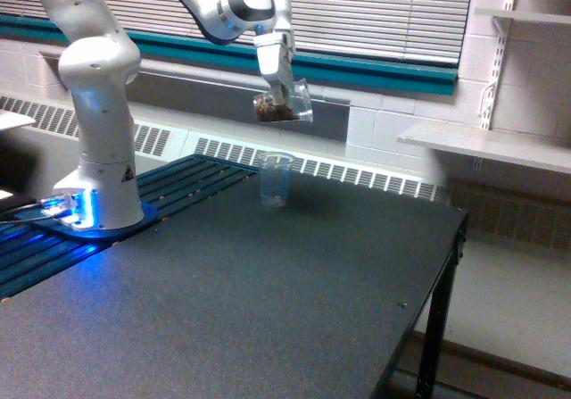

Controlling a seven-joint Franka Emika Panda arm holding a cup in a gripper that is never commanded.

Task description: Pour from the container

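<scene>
My gripper (283,94) hangs from the white arm in the exterior view, shut on the container (284,105), a clear wide plastic cup. The container is tipped on its side with its rim toward the exterior view's right, and brown material lies inside at its lower left. It hangs well above the table, roughly above a slimmer, taller clear cup (276,179). That cup stands upright on the dark table (268,292) near its far edge; whether it holds anything I cannot tell.
The arm's white base (98,149) stands at the exterior view's left on a blue-lit mount. A radiator grille and window blinds run behind the table. White shelves (486,145) jut from the wall at the right. The table's right edge drops to the floor.
</scene>
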